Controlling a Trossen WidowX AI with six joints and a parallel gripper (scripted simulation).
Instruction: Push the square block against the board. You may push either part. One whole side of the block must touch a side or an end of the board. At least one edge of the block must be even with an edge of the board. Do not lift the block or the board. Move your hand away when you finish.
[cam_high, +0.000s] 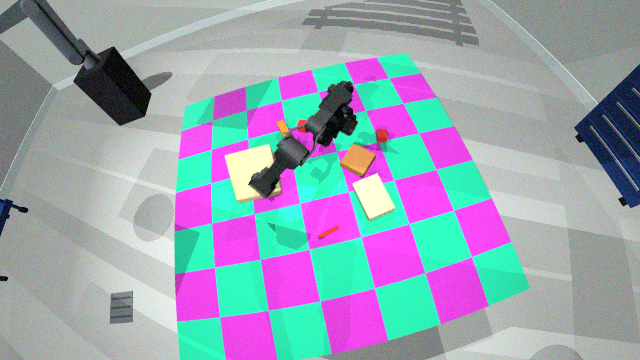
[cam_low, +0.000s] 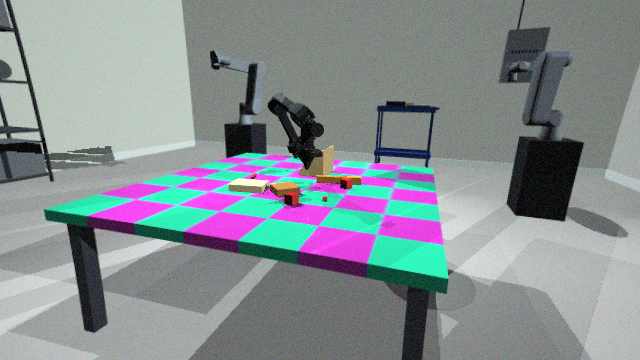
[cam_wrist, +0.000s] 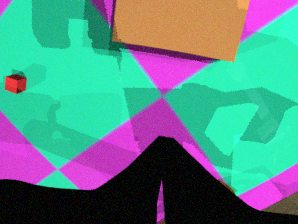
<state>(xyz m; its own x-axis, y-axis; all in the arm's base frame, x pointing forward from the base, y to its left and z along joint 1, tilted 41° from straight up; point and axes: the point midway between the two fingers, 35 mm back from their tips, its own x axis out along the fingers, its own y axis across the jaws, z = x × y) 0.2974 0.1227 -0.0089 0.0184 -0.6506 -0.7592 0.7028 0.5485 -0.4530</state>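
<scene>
The orange-brown square block lies flat or nearly flat on the table. Its sides are turned at an angle to the pale rectangular board. One corner of the block is very near the board's short end; I cannot tell whether it touches. No whole side of the block rests against the board. My gripper is shut and empty, beside the block on the side toward the arm's base, clear of it. The board is outside the wrist view.
A red cube lies behind the block in the top view. Another red cube and an orange strip lie near the arm. A red stick lies beyond the board. A large cream slab is by the arm's base.
</scene>
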